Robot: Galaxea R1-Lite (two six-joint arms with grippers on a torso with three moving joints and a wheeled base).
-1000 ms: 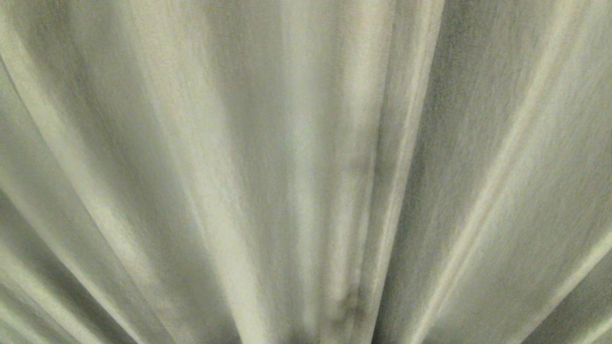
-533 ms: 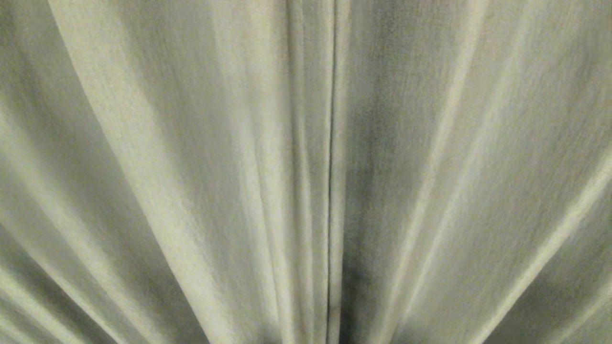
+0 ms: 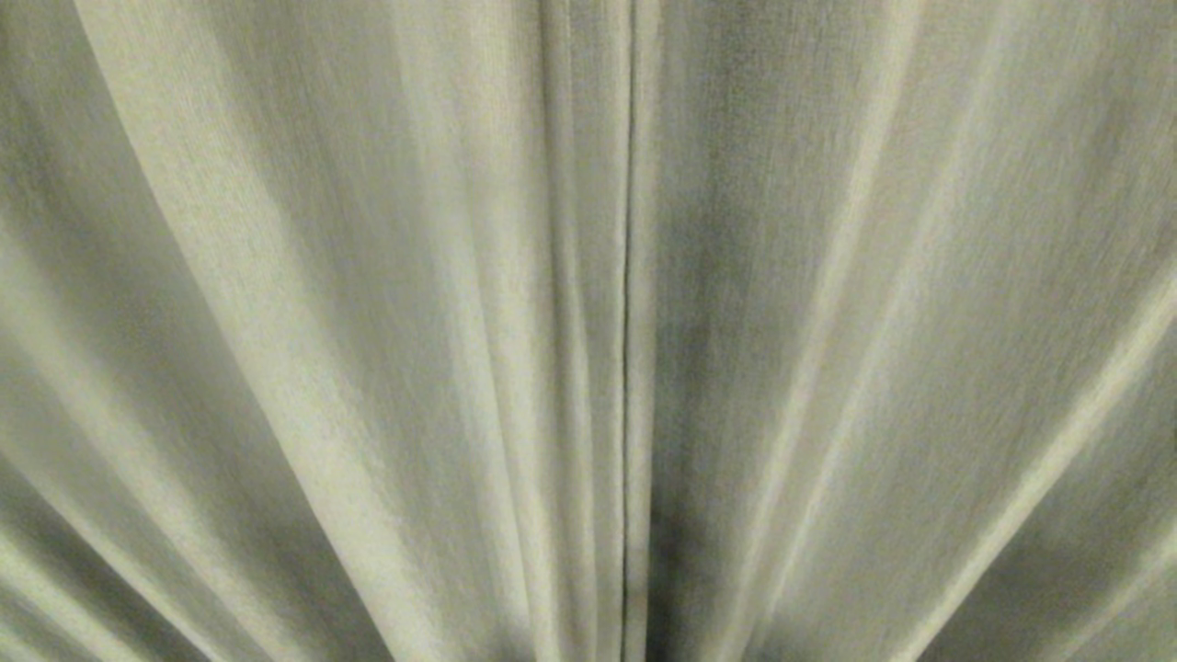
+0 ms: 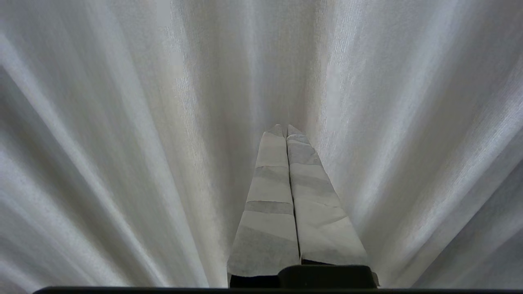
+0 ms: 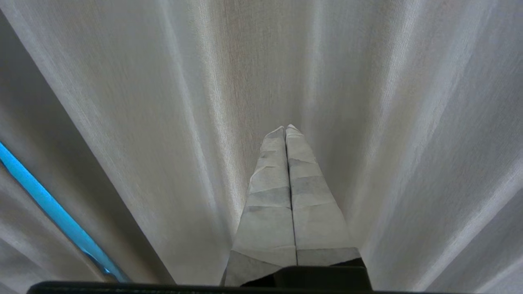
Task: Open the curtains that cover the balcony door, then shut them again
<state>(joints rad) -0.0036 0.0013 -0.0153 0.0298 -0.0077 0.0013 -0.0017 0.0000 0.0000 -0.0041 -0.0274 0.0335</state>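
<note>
Right in front of both sets of jaws it's curtains (image 3: 368,322) and pretty much nothing else, folds of beige to grey-green fabric filling the whole head view, with a thin dark vertical line (image 3: 628,368) running down the middle where two edges of the fabric meet. Neither arm shows up in the head view at all. Over on the left wrist view, the left gripper (image 4: 286,127) has its jaws pressed flat together, clenched on nothing, the two taped-up fingers (image 4: 269,192) meeting along a single seam. Just ahead of those jaws the pleats hang pale and whitish, and I can't tell if the tips actually touch the fabric or sit just short of it. Same deal on the right: the right gripper (image 5: 285,127) is clenched too, nothing between the jaws, wrapped fingers (image 5: 314,204) tight against each other, pointed straight into more pleated cloth. Off to one side of the right jaws, back toward the wrist, there's a narrow bright blue strip (image 5: 45,204) showing in a gap between two folds, can't make out what it is. The balcony door isn't visible from any angle, so the drapes are mostly covering whatever is behind them.
</note>
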